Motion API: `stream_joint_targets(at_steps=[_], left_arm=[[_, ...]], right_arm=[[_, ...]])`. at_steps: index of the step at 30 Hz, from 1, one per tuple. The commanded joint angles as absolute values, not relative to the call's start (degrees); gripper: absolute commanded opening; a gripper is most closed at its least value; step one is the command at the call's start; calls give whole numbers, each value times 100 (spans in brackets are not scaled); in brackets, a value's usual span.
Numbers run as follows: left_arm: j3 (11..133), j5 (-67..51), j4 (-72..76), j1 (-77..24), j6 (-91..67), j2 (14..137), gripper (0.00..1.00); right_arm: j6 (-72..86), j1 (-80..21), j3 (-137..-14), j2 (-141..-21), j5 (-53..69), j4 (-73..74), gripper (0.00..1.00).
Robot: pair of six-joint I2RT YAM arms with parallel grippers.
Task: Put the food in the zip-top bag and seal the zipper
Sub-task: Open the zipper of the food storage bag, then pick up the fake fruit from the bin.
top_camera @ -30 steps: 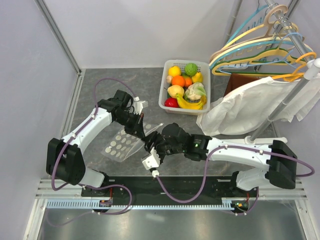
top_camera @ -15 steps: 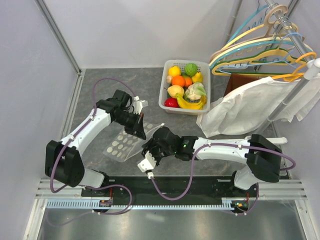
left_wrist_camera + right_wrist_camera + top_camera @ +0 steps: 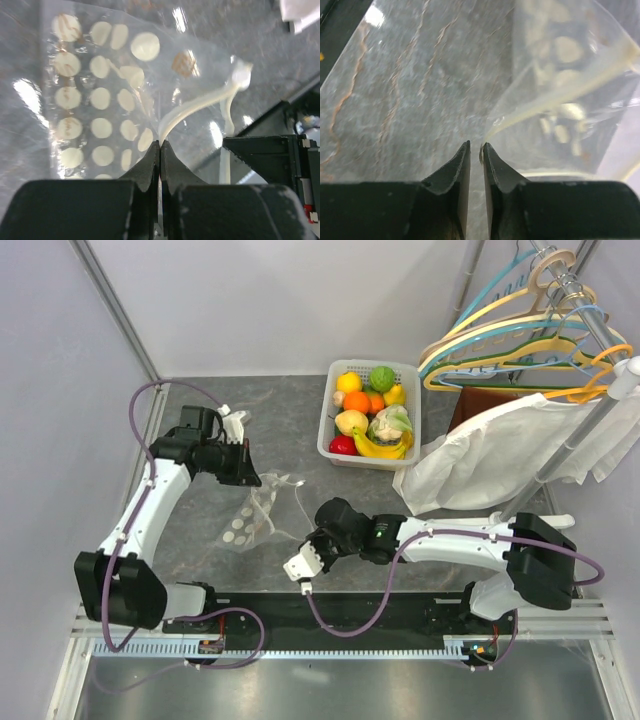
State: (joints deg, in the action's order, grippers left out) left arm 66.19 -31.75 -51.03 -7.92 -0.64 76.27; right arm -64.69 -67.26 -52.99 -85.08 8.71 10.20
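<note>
Bright, even light falls from overhead in the top view, which is sharp throughout. Only soft, short shadows lie under the arms on the grey marbled worktop (image 3: 300, 410). The clear plastic bag printed with pale round dots (image 3: 255, 515) glints faintly there. In the left wrist view, white glare patches sit on its film, and the left arm's black fingers (image 3: 147, 167) look dark and soft-edged. The right wrist view is blurred: the bag smears out of focus, a glare spot shines on the worktop, and the right arm's black fingers (image 3: 457, 172) are nearly featureless.
</note>
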Motion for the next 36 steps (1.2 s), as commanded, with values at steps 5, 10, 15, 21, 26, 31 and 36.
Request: stream_joint_targets(at_steps=[5, 10, 15, 21, 26, 31, 36], left_arm=[[6900, -2383, -4579, -773, 123, 7268, 2], [6812, -2355, -4316, -773, 44, 7488, 2], [6943, -2128, -3965, -773, -140, 7699, 2], [7066, -2162, -3788, -773, -220, 7892, 2], [7075, -2180, -3762, -773, -290, 7875, 2], [7031, -2074, -3753, -773, -290, 7770, 2], [7022, -2118, -3692, -773, -360, 7734, 2]], right_arm=[[-5881, -6566, -5325, -8411, 598, 1152, 40], [-4689, -6250, -6053, -8254, 737, 765, 70], [-3430, -5933, -6661, -7963, 774, 659, 79], [-1715, -5153, -7417, -8199, -52, 1009, 84], [-1029, -4641, -8138, -9034, -966, 1511, 79], [-415, -4351, -8236, -9439, -2070, 1679, 77], [-343, -4166, -8235, -9694, -2768, 1494, 74]])
